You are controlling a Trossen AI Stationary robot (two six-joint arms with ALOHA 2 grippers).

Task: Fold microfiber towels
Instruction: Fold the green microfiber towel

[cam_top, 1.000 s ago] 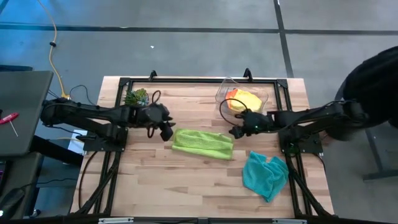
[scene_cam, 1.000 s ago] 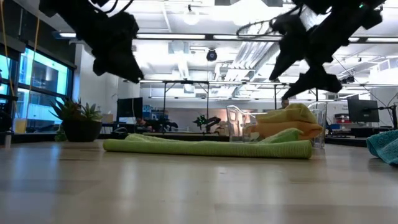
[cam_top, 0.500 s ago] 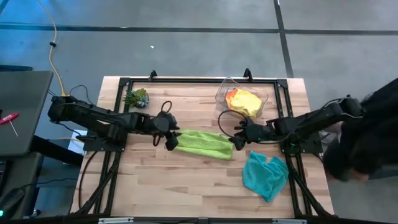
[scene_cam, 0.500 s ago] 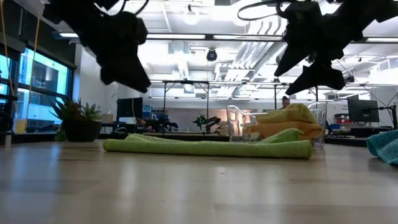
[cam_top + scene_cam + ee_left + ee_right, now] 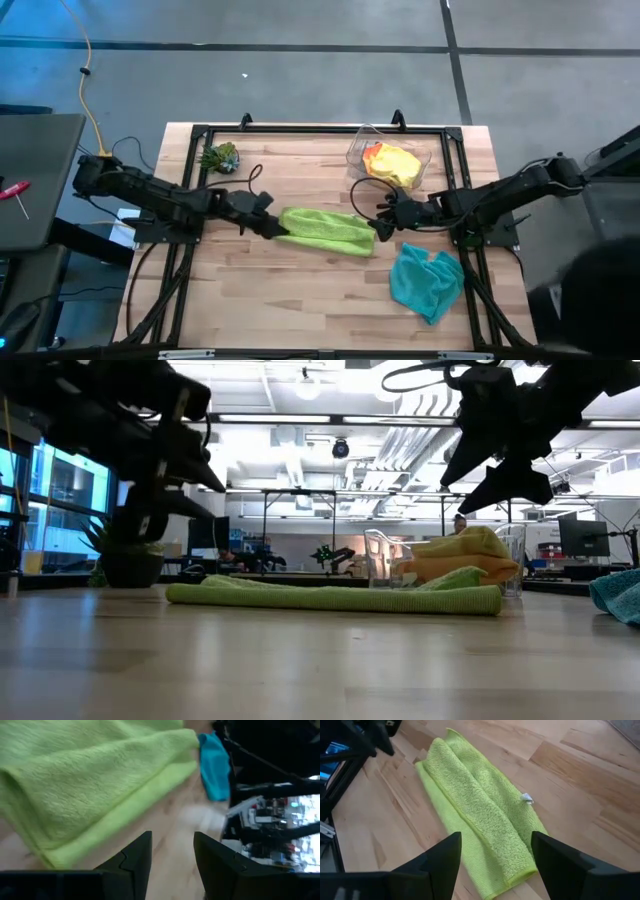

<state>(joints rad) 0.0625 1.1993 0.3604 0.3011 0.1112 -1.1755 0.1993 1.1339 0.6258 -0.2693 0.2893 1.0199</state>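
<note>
A lime green towel (image 5: 325, 230), folded into a long strip, lies flat mid-table. My left gripper (image 5: 275, 228) is low at the strip's left end, open. In the left wrist view bare wood shows between its fingers, and the towel's corner (image 5: 50, 852) lies just beside one of them. My right gripper (image 5: 380, 225) hovers open above the strip's right end (image 5: 515, 870), and the low view shows it well clear of the cloth. A teal towel (image 5: 427, 282) lies crumpled at the near right. Yellow (image 5: 398, 162) and orange (image 5: 375, 152) towels sit in the clear bin.
The clear bin (image 5: 362, 140) stands at the far right of the table, a small green plant (image 5: 220, 157) at the far left. A black frame (image 5: 320, 129) runs along the table's edges. Bare wood lies near the front edge. A dark figure (image 5: 600, 300) stands beyond the right edge.
My left gripper has sunk toward the table, rolled about its own axis, and moved right up to the green towel's left end. My right gripper has shifted a little toward the near edge. The towel has not moved.
</note>
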